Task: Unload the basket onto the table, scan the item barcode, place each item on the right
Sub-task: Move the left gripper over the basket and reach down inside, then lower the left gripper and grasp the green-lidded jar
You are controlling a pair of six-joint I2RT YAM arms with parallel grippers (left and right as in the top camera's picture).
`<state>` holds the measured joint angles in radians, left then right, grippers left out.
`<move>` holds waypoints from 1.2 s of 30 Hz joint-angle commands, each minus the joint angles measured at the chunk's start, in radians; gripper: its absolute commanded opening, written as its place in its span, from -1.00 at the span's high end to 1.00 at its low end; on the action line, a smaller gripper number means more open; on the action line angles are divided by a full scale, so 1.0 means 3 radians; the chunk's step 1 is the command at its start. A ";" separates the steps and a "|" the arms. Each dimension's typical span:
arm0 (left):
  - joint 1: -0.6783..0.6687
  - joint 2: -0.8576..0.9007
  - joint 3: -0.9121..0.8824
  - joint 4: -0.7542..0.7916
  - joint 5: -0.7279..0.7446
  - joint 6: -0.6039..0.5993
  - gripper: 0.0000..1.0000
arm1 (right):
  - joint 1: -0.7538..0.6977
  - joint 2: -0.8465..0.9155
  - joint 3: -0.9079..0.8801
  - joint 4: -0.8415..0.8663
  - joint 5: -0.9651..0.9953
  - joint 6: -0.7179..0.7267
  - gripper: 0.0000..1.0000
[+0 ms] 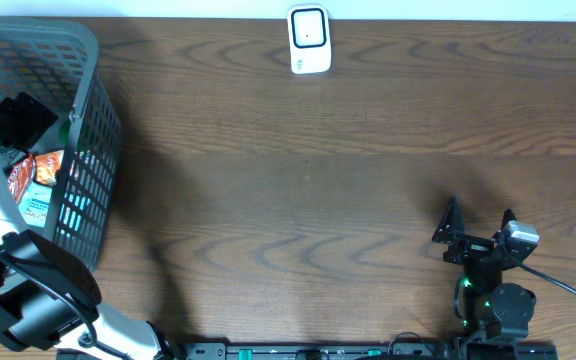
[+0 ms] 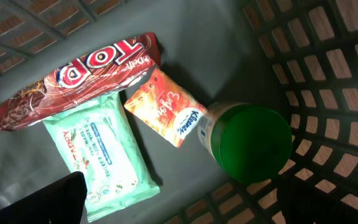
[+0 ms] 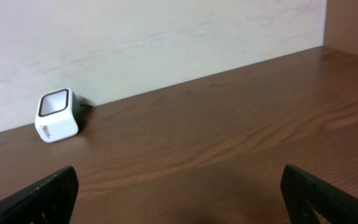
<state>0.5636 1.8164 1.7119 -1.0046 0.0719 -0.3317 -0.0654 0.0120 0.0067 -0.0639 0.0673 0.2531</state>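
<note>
**Take one item cleanly from the basket**

The left gripper (image 2: 179,208) hangs inside the grey basket (image 1: 96,120), fingers spread wide, holding nothing. The right gripper (image 1: 478,226) waits well apart, also spread and empty. The items lie on the basket floor: red snack bag (image 2: 79,74), green wipes pack (image 2: 101,152), orange tissue pack (image 2: 166,107), green-lidded jar (image 2: 253,140). The tissue pack looks easiest: come straight down, pinch across its narrow width, lift clear of the mesh wall, then turn its barcode toward the white scanner (image 1: 309,40)

A grey lattice basket (image 1: 96,170) stands at the left of the wooden table (image 1: 318,180), a perhaps plastered wall (image 3: 135,37) beyond.
</note>
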 commanded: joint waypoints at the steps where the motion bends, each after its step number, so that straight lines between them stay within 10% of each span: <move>1: -0.0001 0.0043 -0.0022 0.0005 -0.0043 0.0067 -0.96 | -0.0017 -0.0018 -0.0004 -0.0011 0.0019 0.0028 -0.99; 36: -0.0001 0.0399 -0.0022 -0.0005 -0.0131 0.0118 -0.96 | -0.0017 0.0025 -0.0004 -0.0013 0.0019 0.0028 -0.98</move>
<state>0.5636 1.9308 1.7115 -1.0023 0.0456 -0.3130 -0.0654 0.0177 0.0067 -0.0639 0.0673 0.2531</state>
